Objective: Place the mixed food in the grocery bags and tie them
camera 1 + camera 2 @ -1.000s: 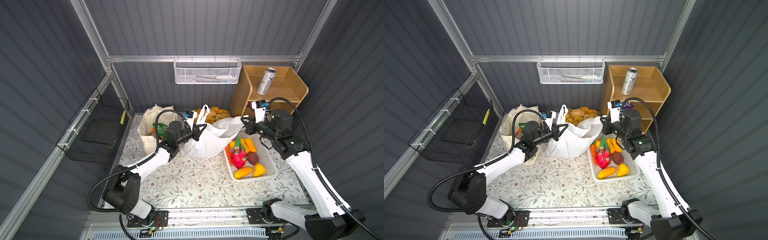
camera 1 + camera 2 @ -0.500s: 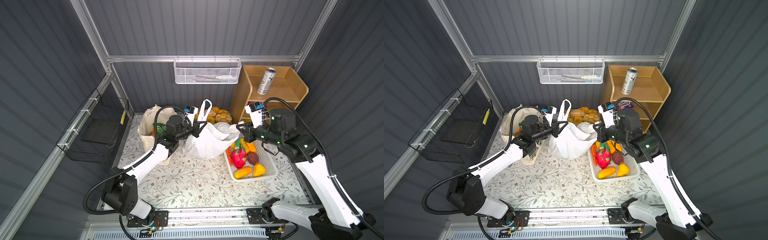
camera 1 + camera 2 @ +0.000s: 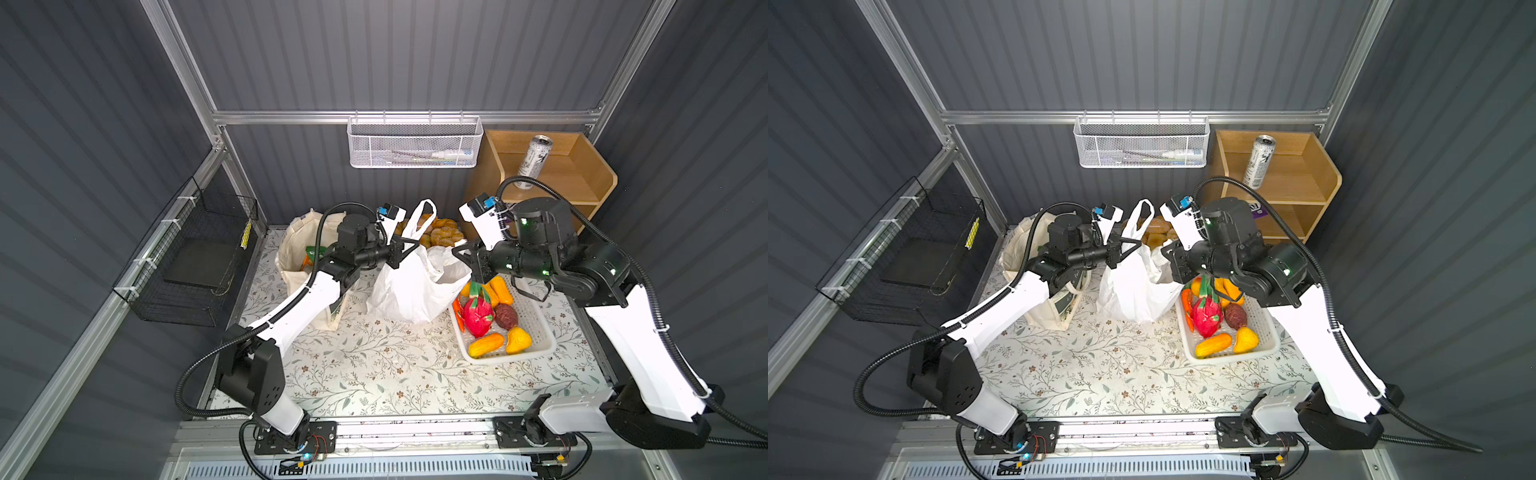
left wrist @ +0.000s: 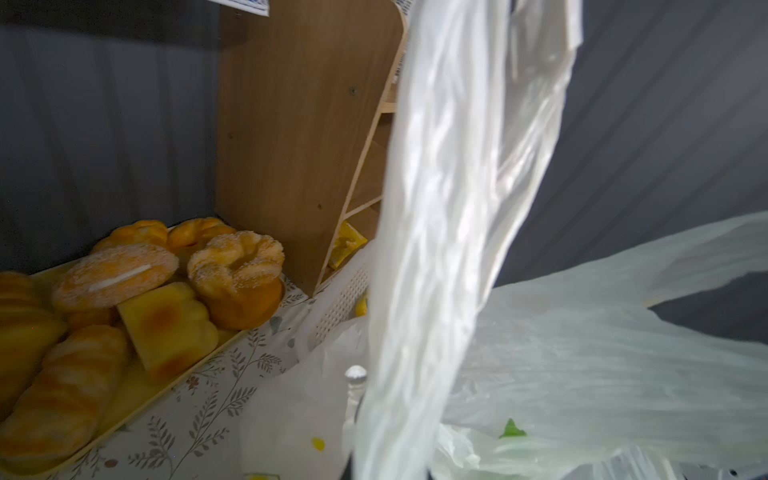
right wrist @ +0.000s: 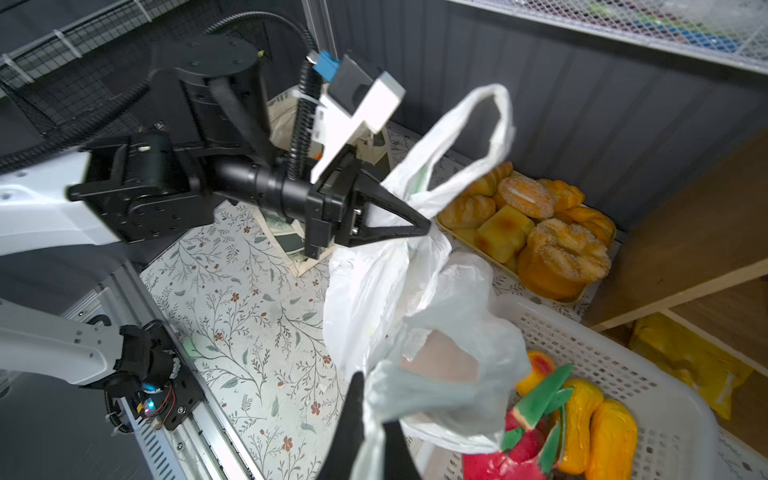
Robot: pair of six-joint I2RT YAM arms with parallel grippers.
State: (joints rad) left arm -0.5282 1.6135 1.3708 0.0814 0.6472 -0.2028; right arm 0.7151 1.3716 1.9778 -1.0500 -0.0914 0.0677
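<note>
Floral tabletop, plastic bag drawn taller than before, left hand and right hand each pinching it.

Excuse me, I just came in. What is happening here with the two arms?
Both arms are handling the plastic bag in the middle of the table. The left gripper is shut on one handle, the right gripper on its other side, seemingly to tie it. The tote stands at the left. A can is on the shelf, not yet packed.
</note>
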